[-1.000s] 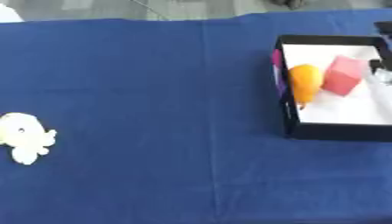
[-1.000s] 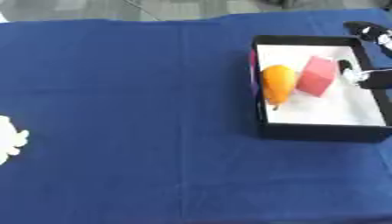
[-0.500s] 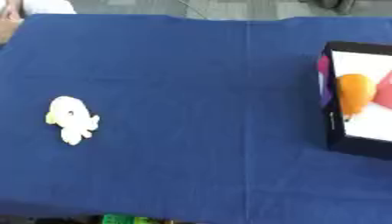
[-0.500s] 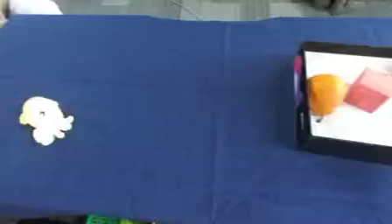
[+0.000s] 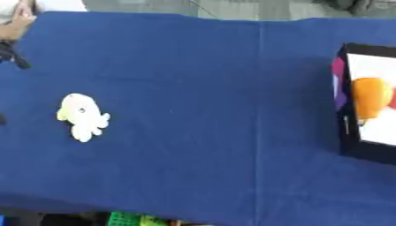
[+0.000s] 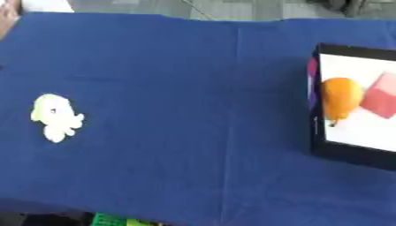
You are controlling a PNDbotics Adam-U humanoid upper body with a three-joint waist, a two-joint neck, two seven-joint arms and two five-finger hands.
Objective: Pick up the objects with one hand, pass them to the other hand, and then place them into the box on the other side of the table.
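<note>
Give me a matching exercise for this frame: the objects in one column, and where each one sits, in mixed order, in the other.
Column 1:
1. pale plush toy
2. orange fruit
3. pink block
4. black box

Column 2:
a. in the box, by its left wall
b. right side of the blue cloth
c. alone on the cloth, at the left
d. in the box, right of the fruit

Pairs: 1-c, 2-a, 3-d, 4-b

toy (image 5: 82, 116) far left on table (image 5: 209, 88), box (image 6: 352, 152) right
</note>
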